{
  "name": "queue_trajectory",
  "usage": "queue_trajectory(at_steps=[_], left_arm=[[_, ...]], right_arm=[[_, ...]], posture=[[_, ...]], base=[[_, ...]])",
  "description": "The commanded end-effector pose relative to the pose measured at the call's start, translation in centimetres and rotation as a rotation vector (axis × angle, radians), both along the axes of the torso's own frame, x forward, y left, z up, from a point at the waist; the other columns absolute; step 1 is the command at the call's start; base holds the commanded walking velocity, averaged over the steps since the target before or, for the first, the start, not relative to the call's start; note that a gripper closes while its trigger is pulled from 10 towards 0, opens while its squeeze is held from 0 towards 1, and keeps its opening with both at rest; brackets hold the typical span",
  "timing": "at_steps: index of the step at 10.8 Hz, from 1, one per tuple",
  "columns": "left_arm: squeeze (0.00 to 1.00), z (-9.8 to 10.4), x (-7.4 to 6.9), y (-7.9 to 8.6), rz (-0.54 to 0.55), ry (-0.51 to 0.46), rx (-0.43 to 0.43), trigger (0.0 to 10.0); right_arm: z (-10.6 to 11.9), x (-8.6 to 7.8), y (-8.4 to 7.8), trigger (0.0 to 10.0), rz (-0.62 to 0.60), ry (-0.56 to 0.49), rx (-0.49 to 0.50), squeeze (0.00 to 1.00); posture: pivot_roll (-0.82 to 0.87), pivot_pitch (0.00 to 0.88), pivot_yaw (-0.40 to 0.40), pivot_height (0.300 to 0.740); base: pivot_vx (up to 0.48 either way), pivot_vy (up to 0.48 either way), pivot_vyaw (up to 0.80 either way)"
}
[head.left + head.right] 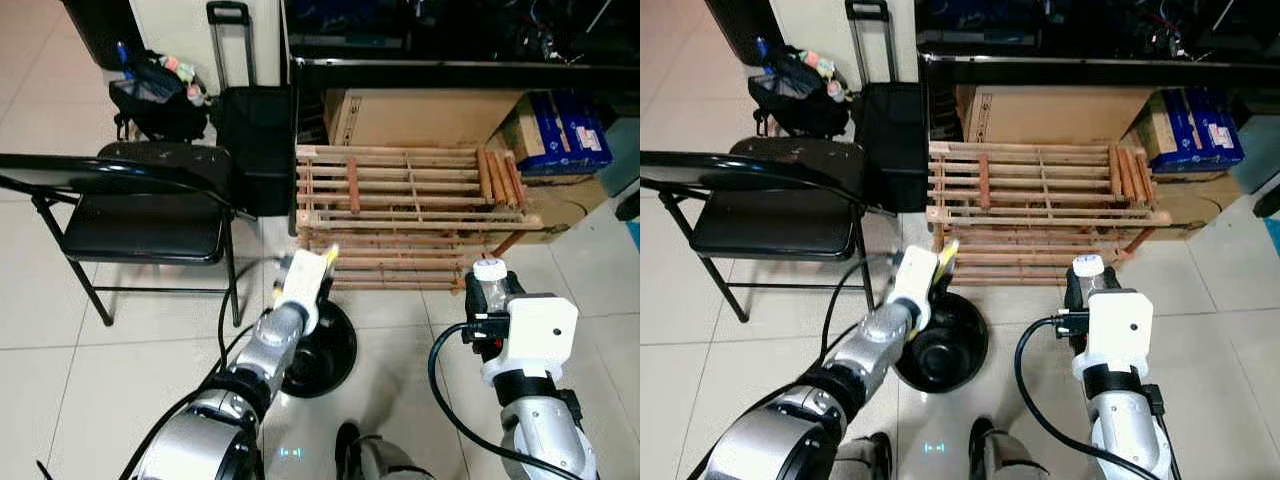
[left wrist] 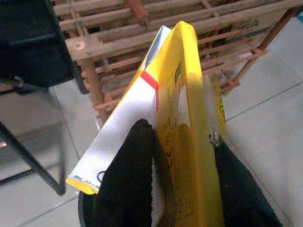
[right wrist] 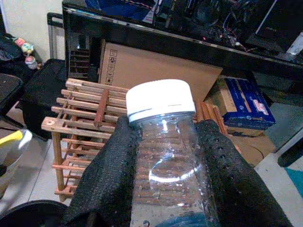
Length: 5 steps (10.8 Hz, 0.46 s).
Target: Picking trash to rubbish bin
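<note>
The left gripper (image 2: pixel 182 156) grips a yellow wrapper (image 2: pixel 184 104) just above the black bin (image 1: pixel 945 345), so the drop seems next: it must open. The right gripper (image 3: pixel 163 156) clamps a clear jar (image 3: pixel 163 137), waiting beside.

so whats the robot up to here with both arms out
It is clearing trash into the black rubbish bin on the tiled floor by its feet. The left gripper is shut on a yellow and silver wrapper and holds it right above the bin's rim. The right gripper is shut on a clear plastic jar with a white lid, held off to the right of the bin, in front of the wooden rack.
</note>
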<state>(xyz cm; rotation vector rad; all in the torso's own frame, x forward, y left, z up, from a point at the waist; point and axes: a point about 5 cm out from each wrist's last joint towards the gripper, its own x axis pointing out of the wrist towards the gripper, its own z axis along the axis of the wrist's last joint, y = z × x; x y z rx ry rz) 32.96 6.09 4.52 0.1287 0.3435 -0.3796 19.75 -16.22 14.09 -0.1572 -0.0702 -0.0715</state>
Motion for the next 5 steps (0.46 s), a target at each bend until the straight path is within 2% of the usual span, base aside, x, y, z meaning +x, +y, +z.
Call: queue_trajectory(at_steps=[1,5], left_arm=[[0.0,-1.0,-0.64,0.09,0.018,0.046,0.003,2.4],[0.0,-1.99,-1.21,0.85,0.035,0.077,0.035,1.9]], right_arm=[[0.29,-0.2,-0.45,10.0,-0.019,0.001,-0.012,0.0],[0.4,-0.17,-0.57,10.0,-0.019,0.002,-0.017,0.0]], posture=[[-0.08,0.252,-0.063,0.74],[-0.08,0.252,-0.067,0.74]], base=[[0.0,0.0,0.0],[0.0,0.0,0.0]])
